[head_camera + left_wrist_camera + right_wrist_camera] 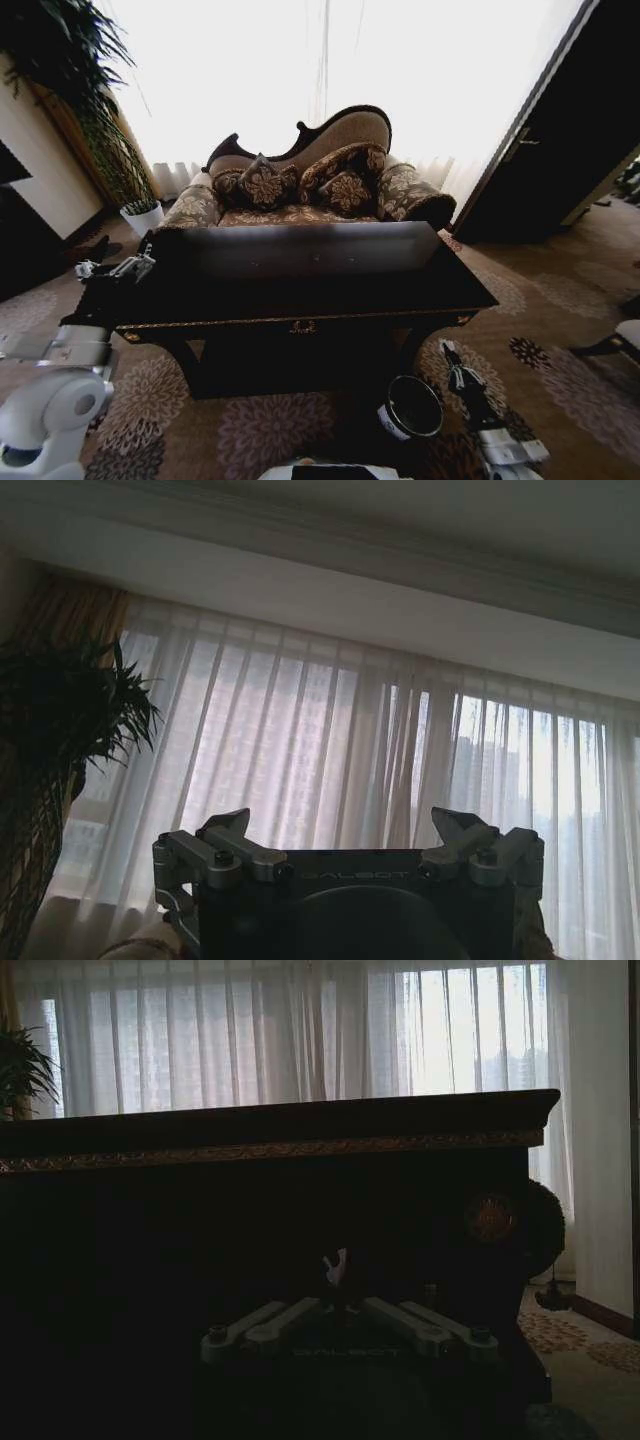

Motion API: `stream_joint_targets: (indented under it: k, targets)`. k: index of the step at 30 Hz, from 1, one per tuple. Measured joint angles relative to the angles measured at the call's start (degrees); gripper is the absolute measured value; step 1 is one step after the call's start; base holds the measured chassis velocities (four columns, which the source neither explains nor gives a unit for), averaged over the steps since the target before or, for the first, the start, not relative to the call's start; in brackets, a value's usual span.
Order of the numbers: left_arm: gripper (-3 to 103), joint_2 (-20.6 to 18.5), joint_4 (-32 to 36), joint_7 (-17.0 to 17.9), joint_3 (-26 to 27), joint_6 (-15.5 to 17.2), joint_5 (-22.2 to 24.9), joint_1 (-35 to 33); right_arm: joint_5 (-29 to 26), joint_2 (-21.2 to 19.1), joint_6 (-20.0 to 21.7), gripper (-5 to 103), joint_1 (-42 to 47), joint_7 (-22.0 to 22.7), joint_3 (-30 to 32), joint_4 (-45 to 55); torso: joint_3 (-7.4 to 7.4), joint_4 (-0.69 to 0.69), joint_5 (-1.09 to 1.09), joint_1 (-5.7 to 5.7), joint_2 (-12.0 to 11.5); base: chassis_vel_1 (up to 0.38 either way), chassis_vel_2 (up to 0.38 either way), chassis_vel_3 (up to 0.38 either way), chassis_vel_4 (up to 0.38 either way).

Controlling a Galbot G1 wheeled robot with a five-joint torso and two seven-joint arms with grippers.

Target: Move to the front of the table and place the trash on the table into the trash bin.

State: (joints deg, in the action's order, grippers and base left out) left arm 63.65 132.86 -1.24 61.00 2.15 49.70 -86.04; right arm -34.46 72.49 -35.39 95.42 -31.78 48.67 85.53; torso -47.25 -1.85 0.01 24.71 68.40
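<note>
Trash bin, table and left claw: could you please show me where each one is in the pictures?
trash bin (431, 389): head view, on its shiny rim.
table (300, 282): head view, on the bare dark top.
left claw (122, 268): head view, between its fingertips, at the table's left end.

Daylight floods in through the sheer curtains (330, 750), blowing the window (330, 70) out to pure white in the head view (strong wide-angle bend at the edges there). The surface (300, 275) sits backlit, nearly black, with a pale sheen across its top. Both wrist views stay dim, foregrounds silhouetted.
</note>
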Motion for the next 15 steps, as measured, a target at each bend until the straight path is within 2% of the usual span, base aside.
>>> stream_joint_targets:
  k: [4,9,13,15]
  targets:
    - [100,-0.2,-0.05,0.03,0.84,0.0,0.41,-0.16,2.18,0.3,-0.11,0,-2.01,0.3,-0.62,-5.59,0.0,-0.01,0.0,0.0,0.0,0.0,0.0,0.0,0.0]
    - [100,-0.23,0.43,0.06,1.76,0.0,0.6,-0.85,5.19,0.69,1.61,0,-4.71,3.23,-1.41,-10.94,0.0,0.0,-0.01,0.0,0.0,0.0,0.0,0.0,0.0]
    - [100,-0.22,1.31,0.07,3.41,0.0,0.71,-2.06,11.29,0.58,6.28,0,-7.92,10.6,-3.33,-16.03,0.0,0.0,-0.01,0.0,0.0,0.0,0.0,0.0,0.0]
    - [100,-0.23,1.49,0.07,3.84,-0.03,0.76,-2.38,12.29,0.47,7.34,0,-8.61,12.18,-4.05,-17.15,0.0,0.0,-0.01,0.0,0.0,0.0,0.0,0.0,0.0]
